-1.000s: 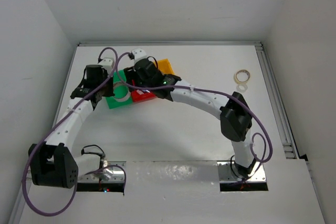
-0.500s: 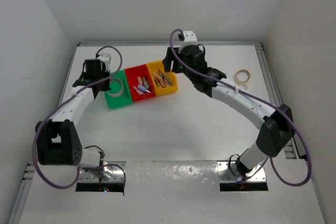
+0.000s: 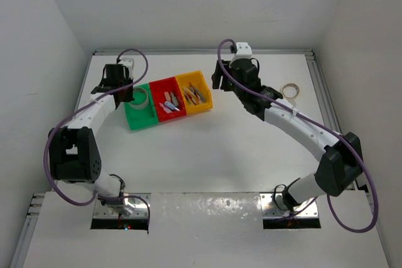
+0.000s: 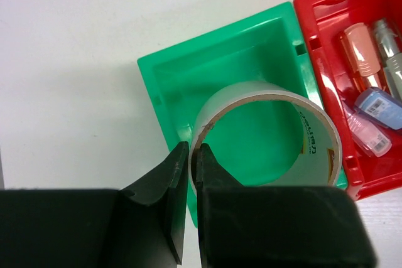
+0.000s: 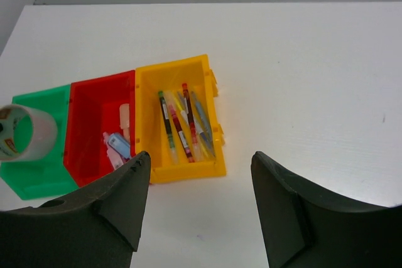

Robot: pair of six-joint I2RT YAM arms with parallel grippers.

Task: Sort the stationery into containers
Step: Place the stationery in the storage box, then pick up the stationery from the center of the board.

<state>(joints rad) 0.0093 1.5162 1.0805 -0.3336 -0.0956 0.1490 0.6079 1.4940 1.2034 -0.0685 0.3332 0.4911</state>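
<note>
My left gripper point(image 4: 193, 155) is shut on the wall of the grey-white tape roll point(image 4: 270, 101), one finger inside the ring and one outside. The roll hangs over the green container point(image 4: 213, 36), above its rim. From above, the left gripper point(image 3: 129, 91) stands at that green container point(image 3: 143, 122). The red container point(image 3: 162, 83) holds short pink and blue sticks point(image 4: 370, 111). Several thin pens point(image 5: 182, 123) lie in the yellow container point(image 5: 182, 174). My right gripper point(image 5: 201, 158) is open and empty, above the table just right of the yellow container point(image 3: 205, 106). A tan tape roll point(image 3: 289, 90) lies at the far right.
A raised rail point(image 3: 326, 105) runs along the table's right edge, close to the tan roll. White walls close in the back and both sides. The three containers sit joined in a row at the back left.
My right arm has pulled away from above the containers, moving right and back, which uncovers the red and yellow ones. The left gripper still holds the tape roll and has shifted slightly back.
</note>
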